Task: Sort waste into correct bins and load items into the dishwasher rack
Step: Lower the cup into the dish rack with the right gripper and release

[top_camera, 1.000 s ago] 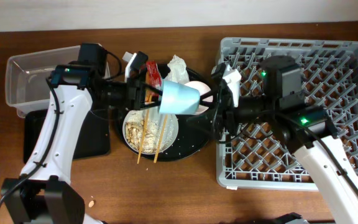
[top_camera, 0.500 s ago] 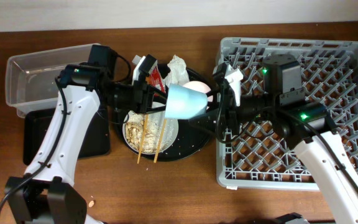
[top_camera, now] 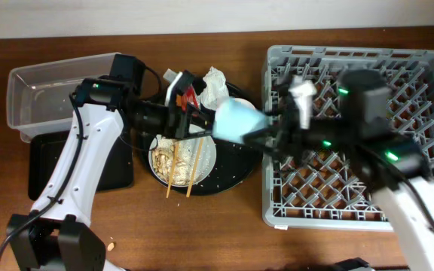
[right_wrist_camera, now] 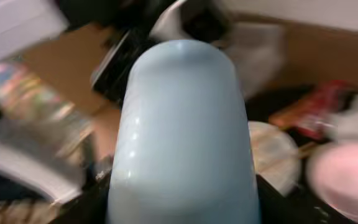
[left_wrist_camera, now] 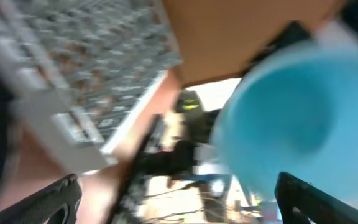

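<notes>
The small light-blue cup (top_camera: 236, 120) is off the table (top_camera: 202, 233), tipped on its side above the right part of the large round black tray (top_camera: 224, 184) and just beside the left wall of the large square grey plastic rack (top_camera: 353, 60); it sits between the two tools. The right tool (top_camera: 268, 139) is closed on the cup, which fills the right wrist view (right_wrist_camera: 182, 137) with dark finger shapes at its lower edges; the picture is blurred. The left tool (top_camera: 198, 120) is just left of the cup with its fingers (left_wrist_camera: 42, 199) spread wide and nothing between them; in the left wrist view the cup (left_wrist_camera: 291, 118) is a blurred blue round shape at the upper right, beyond the fingers.

On the round tray lies the round whitish plate (top_camera: 211, 150) with beige food scraps (top_camera: 173, 154); the pair of wooden chopsticks (top_camera: 194, 169) lies across it, the ends reaching over the lower rim. The red snack wrapper (top_camera: 191, 94) and the crumpled white napkin (top_camera: 215, 81) are at the tray's upper edge. At the far left the clear rectangular plastic tub (top_camera: 51, 90) stands beside the shallow black rectangular tray (top_camera: 44, 162); a small orange piece (top_camera: 111, 246) lies alone on the table near the bottom edge.
</notes>
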Available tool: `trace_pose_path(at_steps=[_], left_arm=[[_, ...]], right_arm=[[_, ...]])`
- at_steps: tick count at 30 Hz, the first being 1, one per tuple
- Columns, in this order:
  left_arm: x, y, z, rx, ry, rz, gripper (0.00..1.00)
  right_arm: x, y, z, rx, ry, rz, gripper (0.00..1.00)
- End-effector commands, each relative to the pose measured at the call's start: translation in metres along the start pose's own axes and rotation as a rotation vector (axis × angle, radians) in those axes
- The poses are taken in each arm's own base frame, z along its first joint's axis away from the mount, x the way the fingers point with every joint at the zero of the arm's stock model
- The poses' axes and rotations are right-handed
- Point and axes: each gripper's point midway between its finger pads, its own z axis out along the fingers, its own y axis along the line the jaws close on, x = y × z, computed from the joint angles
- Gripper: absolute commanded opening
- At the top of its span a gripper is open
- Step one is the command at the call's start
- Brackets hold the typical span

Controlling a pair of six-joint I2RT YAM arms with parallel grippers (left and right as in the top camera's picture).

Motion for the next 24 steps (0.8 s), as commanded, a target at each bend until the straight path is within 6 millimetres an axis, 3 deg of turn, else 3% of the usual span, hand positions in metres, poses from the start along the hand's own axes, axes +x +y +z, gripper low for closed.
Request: trace_pose_path(at_steps=[1, 2, 4, 6, 9, 14, 15, 17, 18, 21, 23, 24], left_arm=[[0.005, 0.040, -0.009, -0.274, 0.032, 0.033, 0.99], [0.004, 0.042, -0.010, -0.287, 0.031, 0.039, 0.99], [0.002, 0.042, -0.010, -0.289, 0.026, 0.052, 0.99], [0.002, 0.046, -0.011, -0.312, 0.028, 0.054, 0.99], [-0.001, 0.047, -0.011, -0.319, 0.021, 0.070, 0.99], [0.000, 0.047, -0.011, -0.319, 0.024, 0.063, 0.99], [0.000, 0.047, -0.011, -0.319, 0.024, 0.063, 0.99], [0.000, 0.047, -0.011, -0.319, 0.024, 0.063, 0.99], [0.000, 0.047, -0.011, -0.319, 0.024, 0.063, 0.99], [0.000, 0.048, -0.012, -0.320, 0.024, 0.063, 0.99], [0.000, 0.050, -0.013, -0.344, 0.026, 0.066, 0.98], [-0.002, 0.057, -0.021, -0.424, 0.017, 0.045, 0.91]], right_arm=[[0.014, -0.053, -0.075, 0.449, -0.076, 0.230, 0.46], [0.031, -0.070, -0.099, 0.588, -0.072, 0.330, 0.46], [0.094, -0.107, -0.169, 0.992, -0.013, 0.623, 0.46], [0.149, -0.119, -0.232, 1.355, 0.038, 0.907, 0.46], [0.169, -0.135, -0.242, 1.402, 0.112, 1.038, 0.46], [0.211, -0.181, -0.223, 1.343, 0.377, 1.234, 0.48], [0.218, -0.188, -0.214, 1.297, 0.412, 1.275, 0.66], [0.214, -0.197, -0.201, 1.212, 0.404, 1.264, 0.92], [0.203, -0.197, -0.202, 1.208, 0.370, 1.239, 0.96], [0.130, -0.181, -0.204, 1.211, 0.188, 1.019, 0.95], [0.078, -0.155, -0.169, 1.047, 0.086, 0.822, 0.83], [0.052, -0.137, -0.139, 0.939, 0.053, 0.690, 0.80]])
